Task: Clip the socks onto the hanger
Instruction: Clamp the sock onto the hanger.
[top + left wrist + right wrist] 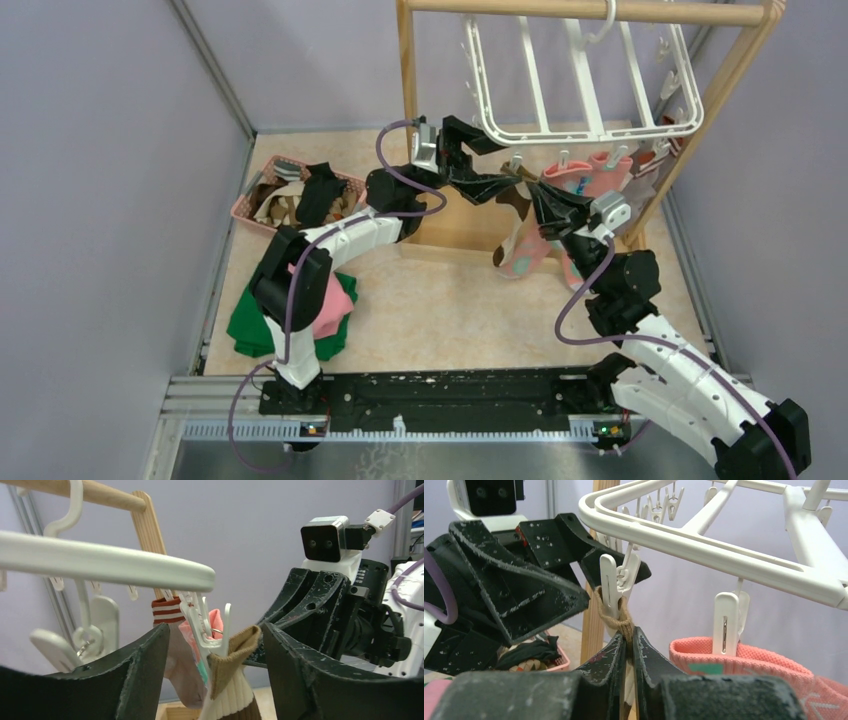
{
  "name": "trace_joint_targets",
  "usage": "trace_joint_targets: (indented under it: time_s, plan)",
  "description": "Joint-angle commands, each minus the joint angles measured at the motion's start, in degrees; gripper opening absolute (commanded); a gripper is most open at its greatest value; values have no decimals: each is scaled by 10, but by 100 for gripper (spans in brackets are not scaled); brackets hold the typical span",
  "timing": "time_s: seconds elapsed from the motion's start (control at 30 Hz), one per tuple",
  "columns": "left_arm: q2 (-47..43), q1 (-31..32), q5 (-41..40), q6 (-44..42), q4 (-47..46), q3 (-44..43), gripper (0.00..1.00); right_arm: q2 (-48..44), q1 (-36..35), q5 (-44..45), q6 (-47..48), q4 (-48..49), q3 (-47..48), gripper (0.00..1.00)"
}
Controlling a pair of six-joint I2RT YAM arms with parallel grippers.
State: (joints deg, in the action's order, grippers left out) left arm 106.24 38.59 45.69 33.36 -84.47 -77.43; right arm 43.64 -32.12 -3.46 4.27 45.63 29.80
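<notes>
The white hanger hangs by its hook from a wooden frame. A brown-cream striped sock hangs with its cuff in a white clip on the near rim. My left gripper is open, its fingers standing apart on either side of that clip and cuff. My right gripper is shut on the brown cuff just below the clip. A salmon pink sock hangs clipped beside it. Behind it hangs a grey-brown sock with a red-white cuff.
The wooden frame stands at the back. At the left, a pink basket holds several socks. A green cloth and a pink cloth lie under the left arm. Walls close in both sides.
</notes>
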Motion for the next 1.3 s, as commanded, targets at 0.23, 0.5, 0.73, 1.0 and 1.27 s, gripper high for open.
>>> trace_joint_targets:
  time_s: [0.23,0.5,0.73,1.0,1.27]
  plan:
    - [-123,1,-37,-42,-13,153,88,-17,6,7,-7,15,0,31]
    - [-245,0,-54,-145,104,282,89,-42,5,-2,-12,0,-20,45]
    - [-343,0,-97,-242,269,373,90,-86,5,-5,-16,-53,-45,63]
    - [-413,-18,-187,-263,372,452,93,-130,5,-32,-32,-85,-90,71]
    - [-448,-164,-184,-115,395,513,93,-84,6,-126,-71,-63,-124,71]
